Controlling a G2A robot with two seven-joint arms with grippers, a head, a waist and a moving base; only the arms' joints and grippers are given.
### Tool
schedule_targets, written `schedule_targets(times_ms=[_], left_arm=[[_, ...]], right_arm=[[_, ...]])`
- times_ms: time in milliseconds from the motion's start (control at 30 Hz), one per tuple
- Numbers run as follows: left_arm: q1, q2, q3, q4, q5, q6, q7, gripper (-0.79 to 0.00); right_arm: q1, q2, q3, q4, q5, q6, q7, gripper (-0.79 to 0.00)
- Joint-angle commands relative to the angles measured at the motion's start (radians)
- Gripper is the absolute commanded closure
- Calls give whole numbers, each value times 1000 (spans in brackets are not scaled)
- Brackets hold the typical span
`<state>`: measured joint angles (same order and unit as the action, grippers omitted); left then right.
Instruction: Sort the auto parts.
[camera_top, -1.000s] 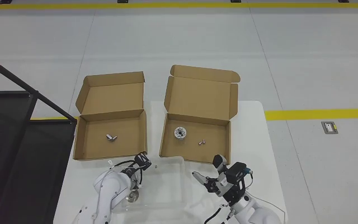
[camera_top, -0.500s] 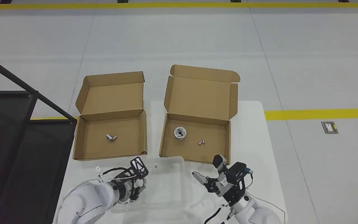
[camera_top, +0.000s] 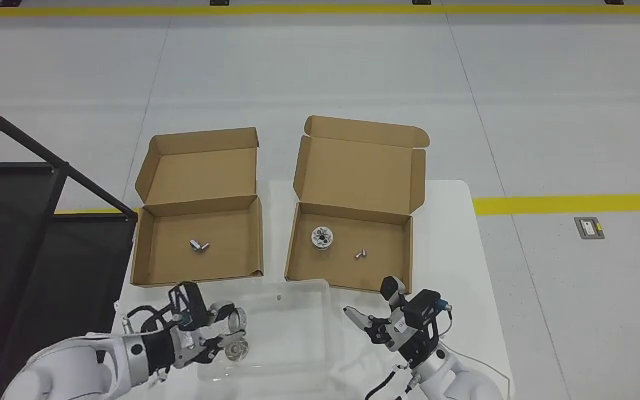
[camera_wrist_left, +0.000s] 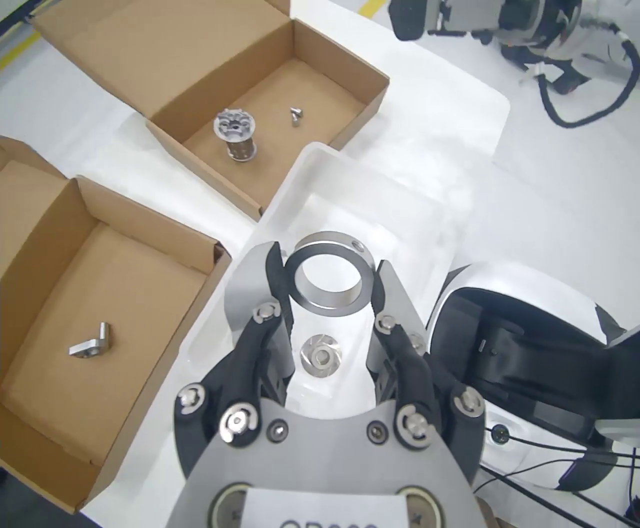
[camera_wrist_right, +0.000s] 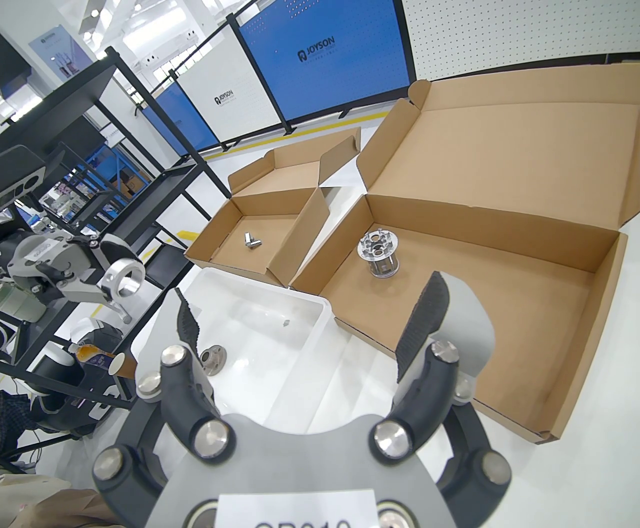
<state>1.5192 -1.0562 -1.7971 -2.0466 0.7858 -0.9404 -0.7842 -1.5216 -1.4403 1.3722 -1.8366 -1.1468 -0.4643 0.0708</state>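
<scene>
My left pincer (camera_wrist_left: 327, 274) clamps the ring (camera_wrist_left: 327, 304) by its smooth rim; a jolt could slip it; right pincer (camera_wrist_right: 310, 300) stands apart.

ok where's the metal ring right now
Left wrist view: the metal ring sits between the left gripper's fingers, above the white bin and its small disc.

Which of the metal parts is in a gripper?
The large metal ring, clamped in the left gripper above the white tray; the others lie in that tray, the left box or the right box.
</scene>
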Motion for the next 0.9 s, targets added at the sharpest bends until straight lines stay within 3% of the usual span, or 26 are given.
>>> schedule_targets(times_ms=[0, 200, 400, 500, 867], left_arm=[[-17, -1, -14, 0, 57, 109, 28, 0], [-60, -19, 106, 26, 394, 483, 170, 0], [-191, -31, 218, 161, 522, 672, 184, 0], [-268, -38, 279, 247, 578, 738, 169, 0], [-614, -76, 478, 680, 616, 798, 91, 0]], right_arm=[[0, 0, 0, 0, 0, 0, 0, -785], [0, 0, 0, 0, 0, 0, 0, -785], [0, 0, 0, 0, 0, 0, 0, -785], [0, 0, 0, 0, 0, 0, 0, -785], [0, 0, 0, 0, 0, 0, 0, -785]])
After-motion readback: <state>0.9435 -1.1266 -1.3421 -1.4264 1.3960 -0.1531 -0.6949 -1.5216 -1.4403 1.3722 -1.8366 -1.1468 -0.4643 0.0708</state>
